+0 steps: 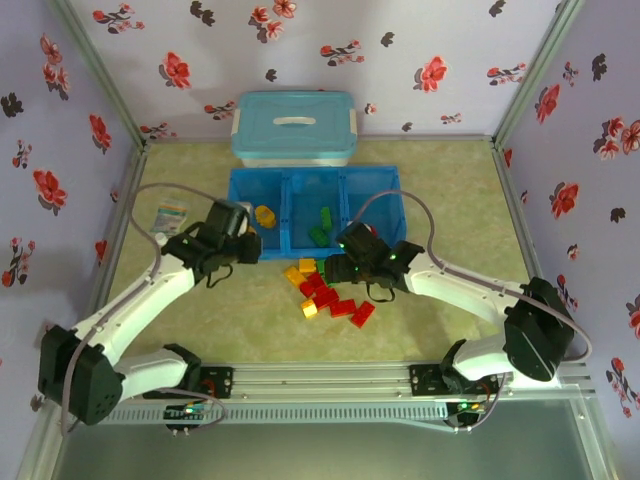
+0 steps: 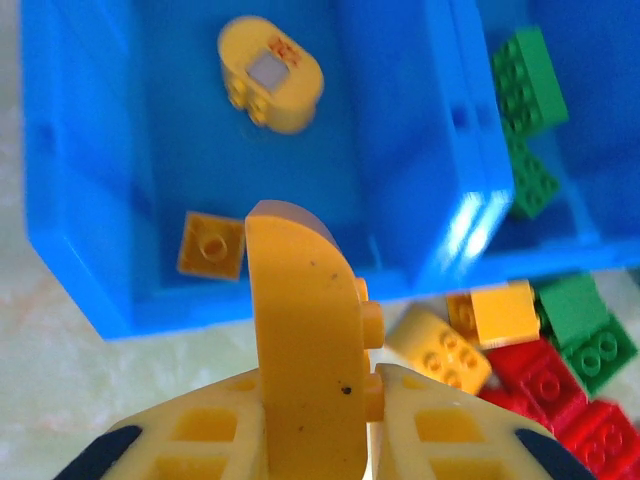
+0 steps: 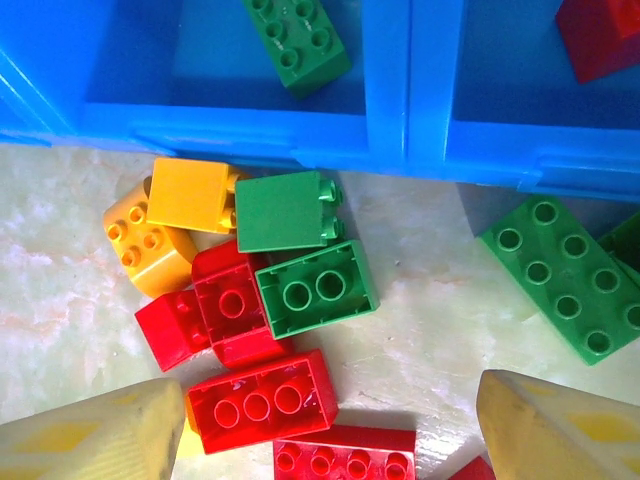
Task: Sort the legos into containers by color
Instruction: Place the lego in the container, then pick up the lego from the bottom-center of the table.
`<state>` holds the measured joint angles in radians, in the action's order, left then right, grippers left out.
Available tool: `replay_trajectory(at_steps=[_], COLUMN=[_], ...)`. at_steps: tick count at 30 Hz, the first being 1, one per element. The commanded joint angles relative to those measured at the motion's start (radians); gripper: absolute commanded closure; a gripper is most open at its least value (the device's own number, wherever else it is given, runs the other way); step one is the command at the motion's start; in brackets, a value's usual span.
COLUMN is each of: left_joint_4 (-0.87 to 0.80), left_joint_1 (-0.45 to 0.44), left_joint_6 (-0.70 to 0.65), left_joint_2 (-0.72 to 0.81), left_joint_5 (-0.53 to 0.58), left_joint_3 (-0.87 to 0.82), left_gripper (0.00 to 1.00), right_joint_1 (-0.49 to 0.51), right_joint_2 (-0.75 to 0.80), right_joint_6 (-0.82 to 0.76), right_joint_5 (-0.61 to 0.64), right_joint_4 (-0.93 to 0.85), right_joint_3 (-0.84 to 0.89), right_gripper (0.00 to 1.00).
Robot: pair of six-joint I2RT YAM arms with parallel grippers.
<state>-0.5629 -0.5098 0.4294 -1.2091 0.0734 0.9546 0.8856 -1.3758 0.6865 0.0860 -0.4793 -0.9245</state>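
1. Two grippers on record. Left gripper (image 2: 315, 390): clenched on one yellow-orange brick (image 2: 300, 320), held on edge above the near wall of the tray (image 2: 160, 310), at its left compartment, where two yellow pieces (image 2: 270, 75) lie.
2. Right gripper (image 3: 325, 425): fingers spread, nothing held, hovering over the loose pile (image 1: 325, 290) on the table (image 1: 450, 190), just off the tray's near wall.
3. Red brick (image 3: 260, 400): below and between the spread fingers; green and yellow bricks lie beyond it, toward the tray.
4. Handling, judged: bricks are light, rigid and smooth-sided, likely to slip or tip. Grip across the flat side walls, clear of touching neighbours.
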Motion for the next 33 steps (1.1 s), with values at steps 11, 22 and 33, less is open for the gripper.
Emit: replay_trajectory(at_steps=[11, 22, 33], left_joint_4=[0.025, 0.088, 0.079], left_joint_1=[0.131, 0.092, 0.074], left_joint_6=[-0.04, 0.015, 0.055], left_joint_2=[-0.199, 0.05, 0.173], left_joint_5=[-0.06, -0.082, -0.083], left_joint_3=[0.195, 0.028, -0.132], left_gripper=[0.18, 0.27, 0.27], right_joint_1=[0.055, 0.178, 0.286], right_joint_2=[0.001, -0.094, -0.315], right_joint_6=[0.022, -0.019, -0.024], right_joint_5=[-0.006, -0.027, -0.032], right_joint_4=[-0.04, -0.175, -0.219], right_joint_3=[-0.016, -0.121, -0.271], right_gripper=[0.21, 0.27, 0.3])
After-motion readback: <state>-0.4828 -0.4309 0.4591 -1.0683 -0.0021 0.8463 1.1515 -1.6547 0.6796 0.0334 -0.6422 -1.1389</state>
